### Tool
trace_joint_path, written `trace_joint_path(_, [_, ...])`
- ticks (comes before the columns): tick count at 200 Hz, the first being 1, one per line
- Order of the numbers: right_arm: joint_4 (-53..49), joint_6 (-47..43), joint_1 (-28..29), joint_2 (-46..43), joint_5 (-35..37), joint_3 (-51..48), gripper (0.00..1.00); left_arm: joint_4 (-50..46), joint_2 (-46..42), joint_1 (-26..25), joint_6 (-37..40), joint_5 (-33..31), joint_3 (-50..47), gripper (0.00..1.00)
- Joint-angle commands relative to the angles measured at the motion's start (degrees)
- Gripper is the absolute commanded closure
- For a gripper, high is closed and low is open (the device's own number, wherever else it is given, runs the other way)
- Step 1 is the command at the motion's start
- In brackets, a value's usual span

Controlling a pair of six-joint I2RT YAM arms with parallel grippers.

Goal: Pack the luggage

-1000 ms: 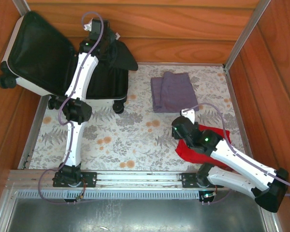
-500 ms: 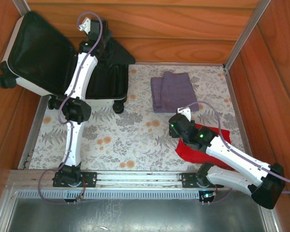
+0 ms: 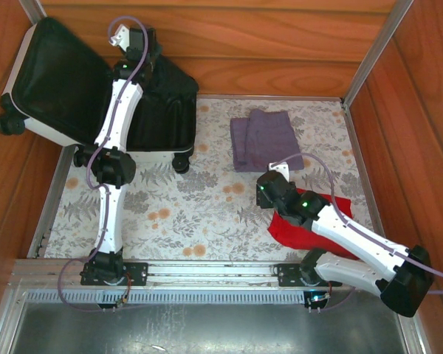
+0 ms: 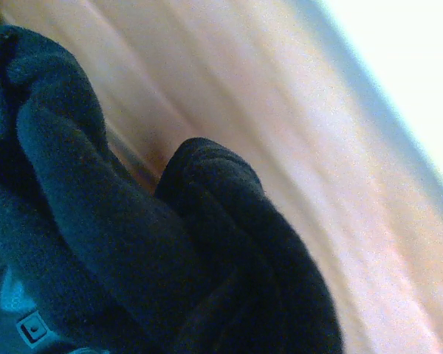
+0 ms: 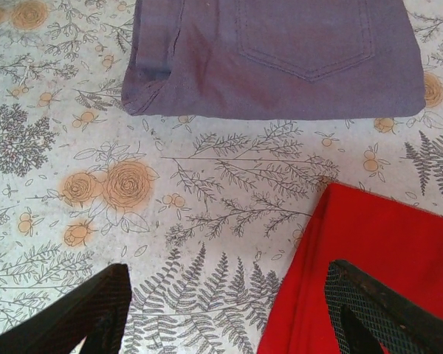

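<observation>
Two arms busy — left end effector point(image 3: 149, 68) clamped on a dark garment point(image 4: 133, 243) over the open luggage point(image 3: 52, 77), right end effector point(image 5: 227, 269) spread apart above the red cloth point(image 5: 376, 258)'s edge.

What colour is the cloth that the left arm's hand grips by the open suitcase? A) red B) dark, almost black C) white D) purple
B: the left hand is shut on a dark cloth at the luggage; the red cloth and purple trousers lie on the table.
</observation>
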Motion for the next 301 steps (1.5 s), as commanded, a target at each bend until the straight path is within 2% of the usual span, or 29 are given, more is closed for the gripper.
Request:
trace_joint_path(1, [0.6,-0.4,-0.6,0.0,-0.3,-0.1,0.26,3.7,-1.7,0.4,-0.2,-2.1,0.6,1.00])
trace_joint_path(45, [0.3,-0.4,-0.7,-0.7,-0.4,-0.3,0.26,3.7,-2.8,0.7,-0.4,-1.6,-2.6,1.00])
trace_joint_path(114, [1.3,-0.4,-0.9,-0.8,-2.5,-1.0,0.25,5.6,-14.0,1.1,-6.8,0.6,-28.7,1.00])
trace_joint_path(178, [2.5,-2.2,-1.0,0.4,-5.7,-0.4,0.22,9.2,-22.2,2.0,-9.0,0.1,-43.7,1.00])
trace_joint_path(186, [2.7,-2.8,-0.9,0.9,-6.6,0.0,0.21,9.5,-23.9,2.2,-9.3,0.1,-46.6,0.87])
trace_joint_path(195, [2.8,-3.3,-0.9,1.5,-7.6,0.6,0.19,9.8,-26.0,2.4,-10.0,0.2,-50.6,0.59])
trace_joint_path(199, [2.7,-3.5,-0.9,1.8,-7.9,0.8,0.19,9.9,-27.0,2.4,-10.5,0.1,-52.5,0.49])
trace_joint_path(222, [2.8,-4.3,-0.9,3.0,-9.3,2.1,0.16,10.3,-33.8,3.1,-13.1,0.6,-64.1,0.15])
trace_joint_path(224, [2.8,-4.3,-0.9,3.1,-9.3,2.2,0.16,10.4,-34.3,3.2,-13.2,0.6,-65.0,0.05])
trace_joint_path(226, [2.8,-4.4,-0.9,3.2,-9.3,2.2,0.15,10.4,-35.0,3.1,-13.2,0.5,-65.9,0.01])
trace_joint_path(269, [4.3,-5.4,-0.9,5.9,-10.9,3.7,0.14,10.4,-49.2,3.6,-8.9,-2.3,-81.9,0.00])
trace_joint_path(301, [5.8,-5.7,-0.9,7.8,-11.3,4.7,0.15,10.3,-57.0,3.6,4.7,-5.9,-85.0,0.00])
